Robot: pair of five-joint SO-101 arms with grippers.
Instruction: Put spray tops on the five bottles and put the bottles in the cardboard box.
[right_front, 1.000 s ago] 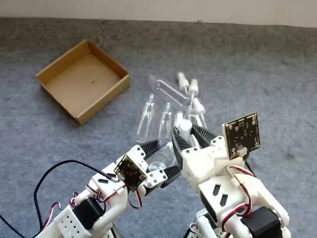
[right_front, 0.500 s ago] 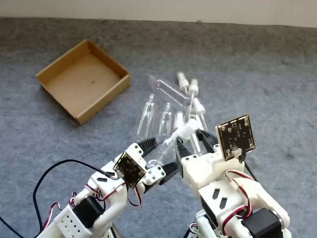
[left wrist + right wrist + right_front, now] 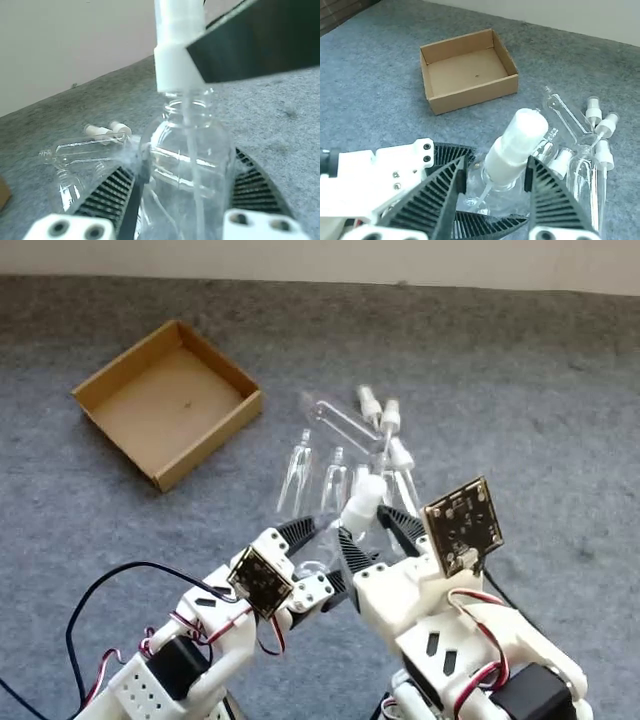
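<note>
My left gripper [image 3: 322,562] is shut on a clear bottle [image 3: 185,160], holding it upright by its body. Right above it, my right gripper [image 3: 372,525] is open around a white spray top [image 3: 361,500]. The spray top [image 3: 175,55] sits over the bottle's neck, and its thin tube hangs down inside the bottle. From the right wrist, the spray top [image 3: 515,145] stands between the black fingers [image 3: 440,195], with the bottle mouth just beneath. The cardboard box [image 3: 92,400] lies at the far left with nothing in it.
Beyond the grippers, other clear bottles [image 3: 295,470] [image 3: 340,422] lie on the grey carpet, with loose spray tops [image 3: 390,418] beside them. Carpet between box and bottles is bare. A black cable [image 3: 100,590] loops near the left arm's base.
My right gripper has opened around the spray top, leaving it over the bottle's mouth; the tube now runs into the neck. The left gripper has kept still.
</note>
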